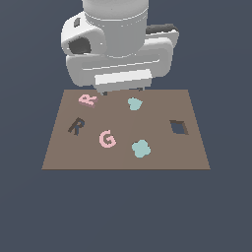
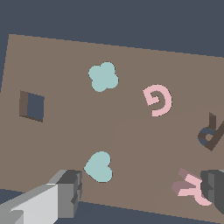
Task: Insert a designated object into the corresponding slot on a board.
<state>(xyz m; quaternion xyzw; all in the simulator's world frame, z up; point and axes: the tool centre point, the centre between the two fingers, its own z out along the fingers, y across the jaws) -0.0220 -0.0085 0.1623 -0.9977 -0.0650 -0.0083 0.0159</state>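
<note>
The pale-pink R point(image 1: 88, 100) lies flat on the brown board point(image 1: 162, 152) near its far corner on the exterior view's left. The dark R-shaped slot point(image 1: 75, 126) is just in front of it. My gripper point(image 1: 122, 91) hangs over the board's far edge, mostly hidden under the arm's white body. In the wrist view my gripper point(image 2: 142, 186) is open wide and empty. The pink R point(image 2: 190, 188) lies close beside one finger point(image 2: 214, 183); the other finger point(image 2: 65, 192) is far from it. The slot point(image 2: 210, 133) shows beyond the R.
A pink G point(image 1: 107, 139) lies near the board's front middle. Two light-teal shapes point(image 1: 134, 104) point(image 1: 141, 148) lie on the board. A dark diamond-like cut-out point(image 1: 178, 127) is on the exterior view's right. A dark blue floor surrounds the board.
</note>
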